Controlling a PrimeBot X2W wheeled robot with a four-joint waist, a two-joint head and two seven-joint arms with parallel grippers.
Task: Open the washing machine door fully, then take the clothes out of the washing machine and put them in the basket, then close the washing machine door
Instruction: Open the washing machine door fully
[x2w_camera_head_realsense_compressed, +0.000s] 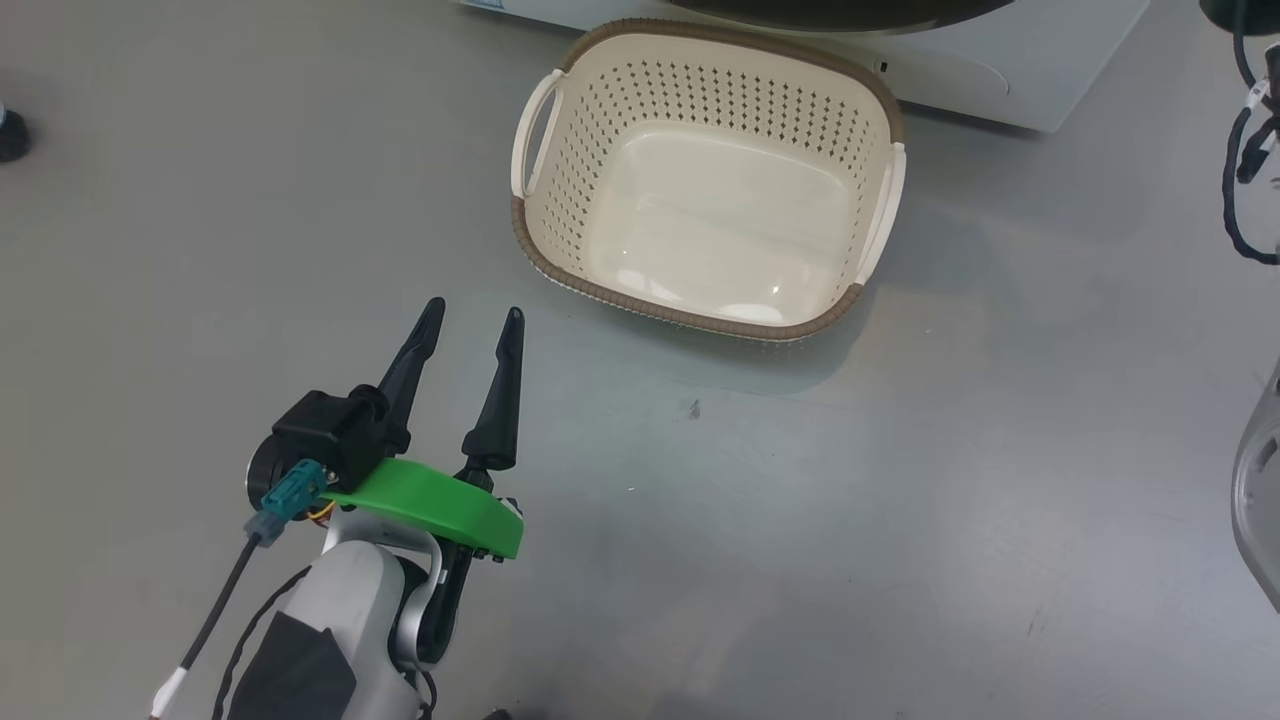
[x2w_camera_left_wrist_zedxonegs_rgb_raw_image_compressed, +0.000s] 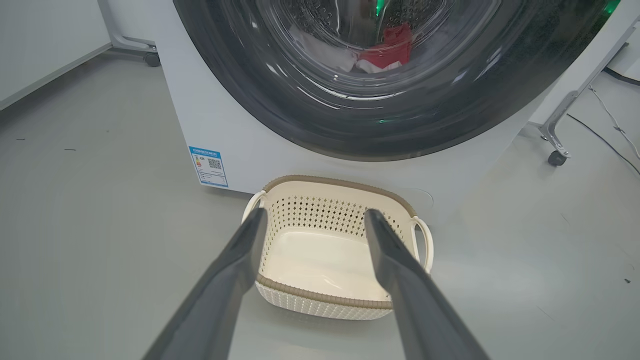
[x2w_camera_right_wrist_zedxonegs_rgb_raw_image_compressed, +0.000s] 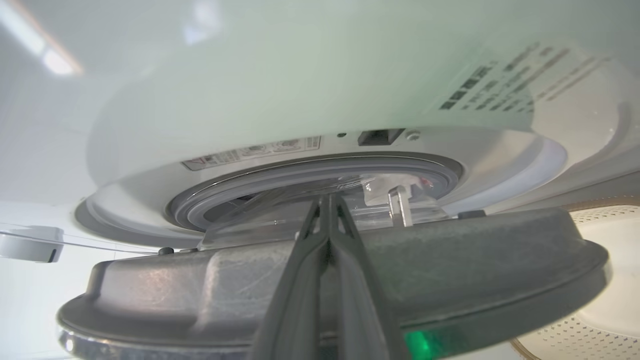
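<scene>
Some clothes (x2w_camera_left_wrist_zedxonegs_rgb_raw_image_compressed: 385, 50): red and white cloth in the drum of the washing machine (x2w_camera_left_wrist_zedxonegs_rgb_raw_image_compressed: 240, 150); we see them through the glass.
Washing machine door (x2w_camera_left_wrist_zedxonegs_rgb_raw_image_compressed: 350, 125): black-rimmed, standing between us and the clothes; ajar, with a gap to the grey rubber ring (x2w_camera_right_wrist_zedxonegs_rgb_raw_image_compressed: 310, 172).
Basket (x2w_camera_head_realsense_compressed: 700, 95): empty, on the floor (x2w_camera_head_realsense_compressed: 200, 250) just before the machine, below the door.
Surroundings: blue sticker (x2w_camera_left_wrist_zedxonegs_rgb_raw_image_compressed: 208, 166) low on the machine's front; caster (x2w_camera_left_wrist_zedxonegs_rgb_raw_image_compressed: 556, 158) on a frame beside it; dark cables (x2w_camera_head_realsense_compressed: 1245, 150) at the head view's right edge.
View differences: we get clothes and sticker from the left wrist; the door's grey inner side and latch hook (x2w_camera_right_wrist_zedxonegs_rgb_raw_image_compressed: 400, 205) from the right wrist.
Left gripper (x2w_camera_head_realsense_compressed: 475, 310): fingers spread wide, holding nothing, over the floor near the basket.
Right gripper (x2w_camera_right_wrist_zedxonegs_rgb_raw_image_compressed: 327, 205): fingers pressed together, nothing between them, lying across the door's inner side; whether they touch it we cannot tell.
</scene>
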